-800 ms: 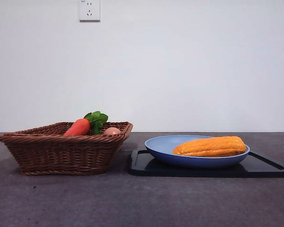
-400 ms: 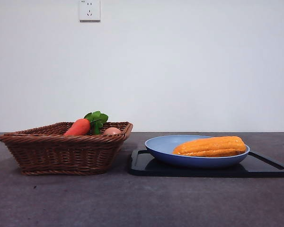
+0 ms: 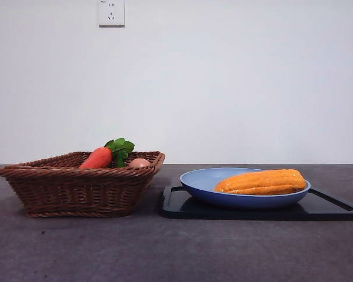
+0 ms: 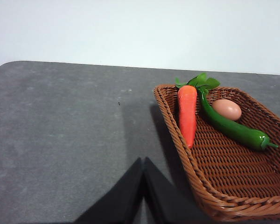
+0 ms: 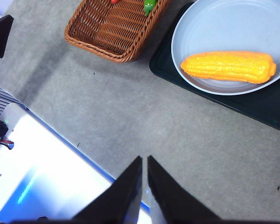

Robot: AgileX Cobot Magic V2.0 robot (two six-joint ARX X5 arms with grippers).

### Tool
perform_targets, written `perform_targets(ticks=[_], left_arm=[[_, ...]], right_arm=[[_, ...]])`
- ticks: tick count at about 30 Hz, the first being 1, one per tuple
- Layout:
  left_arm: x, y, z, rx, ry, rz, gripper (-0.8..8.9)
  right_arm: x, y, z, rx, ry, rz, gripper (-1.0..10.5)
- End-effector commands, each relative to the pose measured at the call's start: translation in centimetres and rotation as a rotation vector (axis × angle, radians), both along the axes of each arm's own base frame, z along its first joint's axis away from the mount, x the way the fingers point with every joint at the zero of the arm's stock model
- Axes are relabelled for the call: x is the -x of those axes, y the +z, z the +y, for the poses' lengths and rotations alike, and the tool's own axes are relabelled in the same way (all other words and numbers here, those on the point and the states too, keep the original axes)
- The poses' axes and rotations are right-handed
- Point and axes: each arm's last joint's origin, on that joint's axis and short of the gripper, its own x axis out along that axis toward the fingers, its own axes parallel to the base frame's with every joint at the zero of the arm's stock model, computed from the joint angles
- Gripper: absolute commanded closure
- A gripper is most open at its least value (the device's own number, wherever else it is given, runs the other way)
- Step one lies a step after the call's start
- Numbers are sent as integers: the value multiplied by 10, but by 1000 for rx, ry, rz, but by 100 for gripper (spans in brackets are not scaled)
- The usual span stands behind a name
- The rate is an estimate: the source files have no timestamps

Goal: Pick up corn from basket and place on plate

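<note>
Nearest the front camera, bare grey tabletop (image 3: 176, 252) stretches across the foreground, with no arm showing in that view at all. Just beyond it sits the basket (image 3: 76, 188), and beside it the black tray (image 3: 335, 207) carrying the plate (image 3: 200, 179). On the plate lies the corn (image 3: 262, 182), resting lengthwise inside the rim with both blunt ends reaching up to the edge; the right wrist camera shows the same thing from above, the cob lying across the plate and nothing touching it. In the basket there remain a carrot (image 4: 187, 114) with green leaves, a green pepper (image 4: 233, 128) and an egg (image 4: 227, 109), all lying toward the far end. Behind everything is a plain white wall with a socket (image 3: 111, 12). The left gripper (image 4: 143, 186) hangs over open tabletop just beside the basket's near corner, its fingers pressed together and holding nothing. The right gripper (image 5: 144, 184) sits high and well apart from the plate, over the tabletop's edge, its fingers nearly together with only a thin slit between them, also empty. Judging by how things lie, the placing step looks complete: the corn is out of the basket and settled on the plate, released. What the next move calls for, if anything, is only for both arms to keep clear of the plate so the cob is not nudged off its resting spot.
</note>
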Motion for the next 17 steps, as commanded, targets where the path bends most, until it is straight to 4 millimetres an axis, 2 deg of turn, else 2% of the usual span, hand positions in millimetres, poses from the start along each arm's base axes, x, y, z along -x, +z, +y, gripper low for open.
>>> perform_targets(ticks=[1,17], left_arm=[[-2,-9,0,2,3,17,810],[-2,-9,0,2,3,17,810]], right_arm=[[-1,5,1,-3,11,-22,942],[-1,5,0,32,19,-57,942]])
